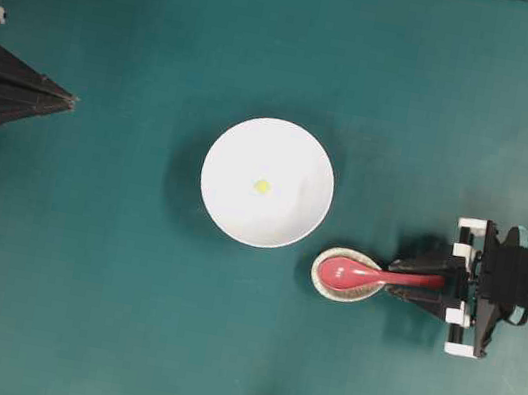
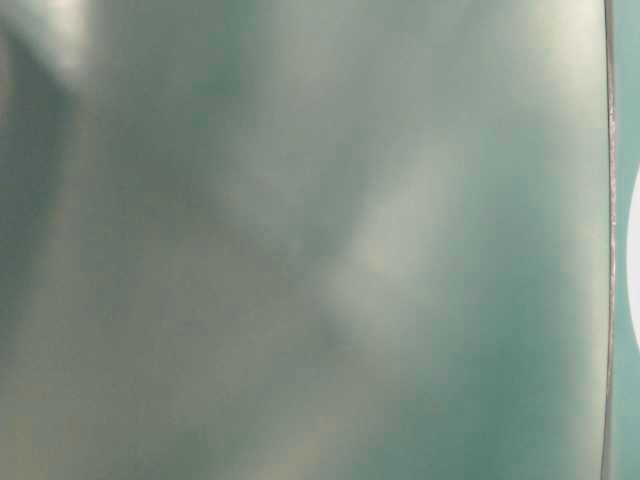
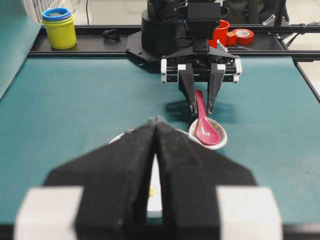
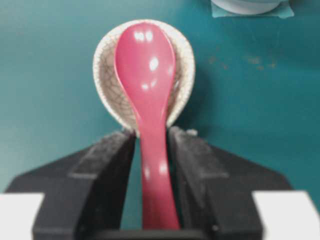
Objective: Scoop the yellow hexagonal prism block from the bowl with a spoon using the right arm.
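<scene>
The right end effector (image 4: 152, 175) straddles the handle of the pinkish-red spoon (image 4: 147, 85), fingers spread with slim gaps either side. The spoon's scoop rests in the speckled spoon rest (image 4: 105, 75) just beside the white bowl (image 1: 232, 207), which holds the yellow hexagonal prism block (image 1: 262, 186). The left end effector (image 3: 155, 125) is pressed together.

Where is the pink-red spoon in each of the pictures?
Overhead: the spoon lies right of centre, scoop in the speckled spoon rest.
Table-level: not in it, only blur.
Left wrist: centre, between the right gripper fingers.
Right wrist: middle, handle toward the camera.
Shared landmark: the spoon rest.
</scene>
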